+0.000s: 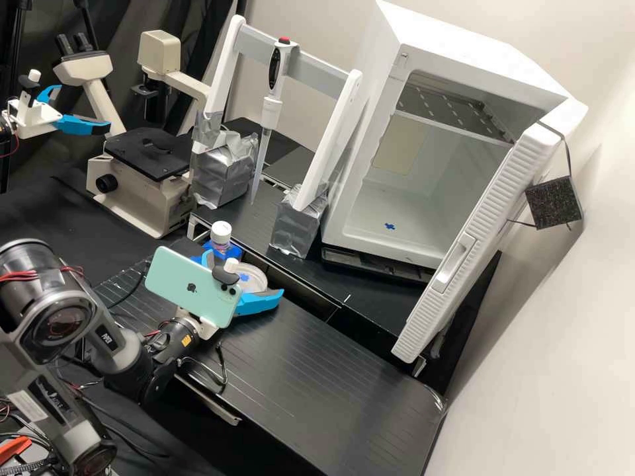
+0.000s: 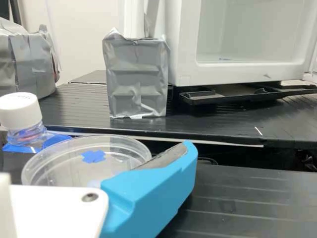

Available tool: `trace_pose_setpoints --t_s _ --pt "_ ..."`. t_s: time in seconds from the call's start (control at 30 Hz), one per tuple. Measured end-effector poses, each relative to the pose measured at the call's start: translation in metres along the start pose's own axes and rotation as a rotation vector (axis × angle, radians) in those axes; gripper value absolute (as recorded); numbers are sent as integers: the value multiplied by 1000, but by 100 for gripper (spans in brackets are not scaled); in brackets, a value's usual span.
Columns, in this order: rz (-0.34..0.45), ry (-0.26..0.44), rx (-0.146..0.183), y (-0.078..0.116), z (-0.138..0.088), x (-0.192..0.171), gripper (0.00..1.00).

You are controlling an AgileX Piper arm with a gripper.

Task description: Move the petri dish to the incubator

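Observation:
In the high view, my gripper (image 1: pixel 241 277) stands low over the front bench, partly behind a phone on the wrist. The petri dish (image 1: pixel 250 277), clear with a blue cross mark, lies between its spread blue fingers. In the wrist view, one blue finger of my gripper lies along the dish's side, its grey pad (image 2: pixel 171 155) against the rim of the petri dish (image 2: pixel 57 161); the white mount hides the dish's near part. The white incubator (image 1: pixel 440 158) stands open on the rear bench, a blue mark on its floor; its front (image 2: pixel 185 54) shows in the wrist view.
A white-capped bottle (image 1: pixel 221 233) stands close behind the dish. Beyond it are the taped feet (image 1: pixel 297 225) of a pipette rack, with a hanging pipette (image 1: pixel 270 112). A microscope (image 1: pixel 142 178) is at the left. The incubator door (image 1: pixel 463 264) swings out over the bench's right side.

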Motion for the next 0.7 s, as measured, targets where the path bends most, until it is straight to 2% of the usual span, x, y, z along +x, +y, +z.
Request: trace_pose_setpoints --t_s 0.13,0.27,0.6,0.7 --pt "9 -13 -5 3 3 -1 100" --pt "23 -29 11 6 6 -2 100" --pt "8 -36 14 4 8 -1 100" --pt "8 -34 6 4 8 -1 100"
